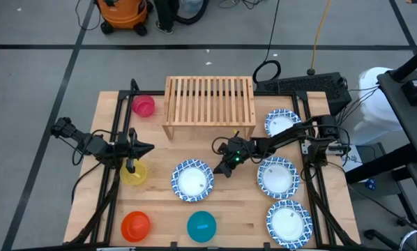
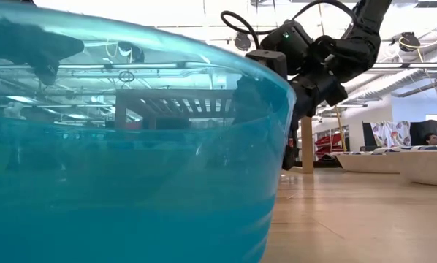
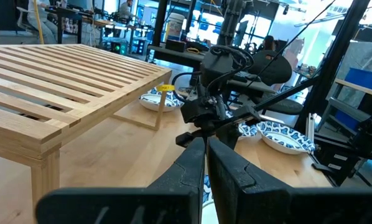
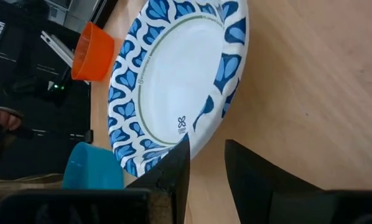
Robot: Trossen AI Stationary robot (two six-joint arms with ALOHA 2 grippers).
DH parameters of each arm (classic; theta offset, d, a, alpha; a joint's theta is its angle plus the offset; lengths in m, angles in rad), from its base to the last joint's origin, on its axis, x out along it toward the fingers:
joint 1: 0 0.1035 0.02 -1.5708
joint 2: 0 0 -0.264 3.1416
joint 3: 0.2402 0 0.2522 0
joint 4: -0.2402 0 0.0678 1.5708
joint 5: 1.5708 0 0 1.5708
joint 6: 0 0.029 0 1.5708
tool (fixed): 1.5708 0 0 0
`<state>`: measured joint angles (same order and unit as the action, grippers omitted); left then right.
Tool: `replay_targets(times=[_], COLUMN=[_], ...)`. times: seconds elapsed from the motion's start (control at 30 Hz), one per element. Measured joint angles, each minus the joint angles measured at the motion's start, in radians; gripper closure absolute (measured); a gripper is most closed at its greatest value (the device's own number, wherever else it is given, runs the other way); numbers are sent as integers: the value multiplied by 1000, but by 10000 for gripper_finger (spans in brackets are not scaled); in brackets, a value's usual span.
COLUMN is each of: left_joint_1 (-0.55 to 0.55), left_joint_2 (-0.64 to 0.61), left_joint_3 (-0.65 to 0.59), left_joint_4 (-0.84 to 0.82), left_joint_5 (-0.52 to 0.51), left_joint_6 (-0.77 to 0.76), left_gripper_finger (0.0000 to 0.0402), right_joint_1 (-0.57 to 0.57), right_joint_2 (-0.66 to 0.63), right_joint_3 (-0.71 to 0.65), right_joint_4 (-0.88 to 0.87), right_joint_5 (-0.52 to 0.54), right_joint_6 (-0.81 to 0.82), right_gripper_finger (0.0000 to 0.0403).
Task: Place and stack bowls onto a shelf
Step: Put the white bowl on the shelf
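Observation:
The light-wood shelf (image 1: 210, 104) stands at the table's far middle. One blue-patterned bowl (image 1: 192, 180) sits upright on the table's middle, and three more (image 1: 278, 176) lie along the right side. Pink (image 1: 143, 106), yellow (image 1: 134, 172), orange-red (image 1: 135, 225) and teal (image 1: 201, 225) bowls stand on the left and near parts. My right gripper (image 1: 221, 166) is open at the middle bowl's right rim (image 4: 195, 146). One finger stands over that rim and the other outside it. My left gripper (image 1: 147, 148) is shut and hovers just beyond the yellow bowl. My right gripper comes slanting down at the middle blue-patterned bowl's right rim (image 4: 201, 134), with one fingertip (image 4: 176, 165) over the rim. Whether it touches the bowl, I cannot tell. The bowl rests flat on the table.
The teal bowl (image 2: 131, 161) stands right before the low camera and fills most of that view. The shelf top (image 3: 68, 74) carries nothing. Cables and a dark box lie off the table's far right corner (image 1: 313, 84). Bare wood shows between the shelf and the middle bowl.

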<state>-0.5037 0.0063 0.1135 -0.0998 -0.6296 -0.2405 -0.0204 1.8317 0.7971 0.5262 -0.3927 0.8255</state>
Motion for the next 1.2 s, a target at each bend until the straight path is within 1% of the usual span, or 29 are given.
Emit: replay_targets(times=[0.2, 0.4, 0.63, 0.7, 0.77, 0.87, 1.0, 1.13, 1.2], left_joint_1=[0, 0, 0, 0, 0, 0, 0, 0, 0], left_joint_2=[0, 0, 0, 0, 0, 0, 0, 0, 0], left_joint_3=[0, 0, 0, 0, 0, 0, 0, 0, 0], left_joint_4=[0, 0, 0, 0, 0, 0, 0, 2, 2], left_joint_5=[0, 0, 0, 0, 0, 0, 0, 0, 0], left_joint_6=[0, 0, 2, 1, 1, 1, -1, -10, -17], left_gripper_finger=[378, 378, 378, 378, 378, 378, 378, 378, 378], right_joint_1=[0, -2, -15, -19, -23, -29, -39, -47, -50], right_joint_2=[-1, -40, -137, -172, -209, -261, -293, -294, -294], right_joint_3=[0, 29, 100, 123, 157, 218, 314, 411, 444], right_joint_4=[0, 0, -21, -84, -187, -390, -662, -825, -858], right_joint_5=[-4, -30, -28, -25, -3, 55, 130, 161, 162], right_joint_6=[11, -1, -105, -148, -211, -335, -476, -489, -458], right_gripper_finger=[310, 310, 310, 310, 310, 310, 310, 310, 310])
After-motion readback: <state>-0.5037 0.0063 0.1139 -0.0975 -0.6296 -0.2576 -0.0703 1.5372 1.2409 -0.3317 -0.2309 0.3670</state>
